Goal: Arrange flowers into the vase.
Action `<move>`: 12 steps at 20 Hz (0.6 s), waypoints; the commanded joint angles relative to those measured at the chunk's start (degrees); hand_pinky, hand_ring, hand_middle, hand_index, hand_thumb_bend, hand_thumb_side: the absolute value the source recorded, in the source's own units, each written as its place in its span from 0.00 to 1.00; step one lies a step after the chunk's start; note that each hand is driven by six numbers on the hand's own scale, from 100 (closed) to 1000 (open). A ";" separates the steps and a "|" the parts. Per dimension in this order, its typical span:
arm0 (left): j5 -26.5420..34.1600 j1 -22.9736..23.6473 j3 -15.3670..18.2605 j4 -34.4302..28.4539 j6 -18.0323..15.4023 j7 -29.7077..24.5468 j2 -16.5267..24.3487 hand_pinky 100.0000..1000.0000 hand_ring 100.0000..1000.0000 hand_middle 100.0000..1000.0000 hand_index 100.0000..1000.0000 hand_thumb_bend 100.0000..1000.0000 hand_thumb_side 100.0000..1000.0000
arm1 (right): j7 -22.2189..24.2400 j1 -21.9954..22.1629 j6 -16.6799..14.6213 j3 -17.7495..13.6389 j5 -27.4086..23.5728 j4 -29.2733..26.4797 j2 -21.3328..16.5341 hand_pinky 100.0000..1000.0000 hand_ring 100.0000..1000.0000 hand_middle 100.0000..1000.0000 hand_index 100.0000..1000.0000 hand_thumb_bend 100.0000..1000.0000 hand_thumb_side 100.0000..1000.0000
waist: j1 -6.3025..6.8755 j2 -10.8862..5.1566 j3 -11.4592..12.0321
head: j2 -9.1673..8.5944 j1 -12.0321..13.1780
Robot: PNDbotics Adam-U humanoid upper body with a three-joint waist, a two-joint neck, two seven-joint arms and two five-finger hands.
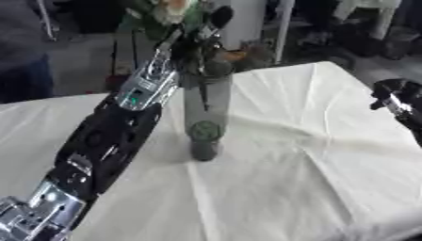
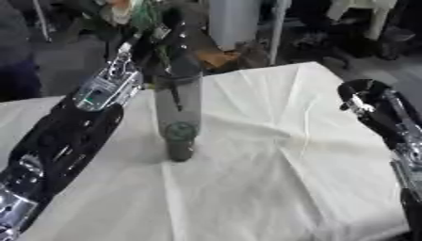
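The left hand (image 1: 194,44) reached toward twelve o'clock, fingers apparently curled round a flower (image 1: 169,12) above the vase (image 1: 206,117) to insert it; the right hand (image 2: 362,101) waited at three o'clock, grip unclear.

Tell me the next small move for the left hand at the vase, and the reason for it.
Probably lower the left hand a little so the flower stems go deeper into the vase. The hand sits at the vase's mouth with the bloom and green leaves above it, and the vase stands upright on the white tablecloth. The right hand waits off to the side, touching nothing.
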 commanded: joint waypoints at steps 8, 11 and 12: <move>-4.99 0.74 -0.56 1.77 -0.51 1.70 -0.99 0.24 0.00 0.09 0.27 1.00 0.68 | 0.24 -1.25 -0.11 -0.36 0.21 -0.44 -1.21 0.59 0.45 0.50 0.68 0.43 0.52 | -0.25 -0.13 0.18 | -0.57 -0.03; -6.26 0.81 -0.63 1.47 -0.90 1.89 -0.93 0.39 0.13 0.26 0.39 1.00 0.69 | 0.28 -1.28 -0.13 -0.36 0.24 -0.41 -1.22 0.59 0.45 0.50 0.68 0.43 0.52 | -0.26 -0.15 0.27 | -0.59 -0.07; -6.56 0.82 -0.62 1.37 -1.02 1.90 -0.91 0.42 0.17 0.30 0.41 1.00 0.69 | 0.29 -1.29 -0.14 -0.35 0.24 -0.39 -1.22 0.59 0.45 0.50 0.68 0.43 0.52 | -0.27 -0.16 0.30 | -0.58 -0.06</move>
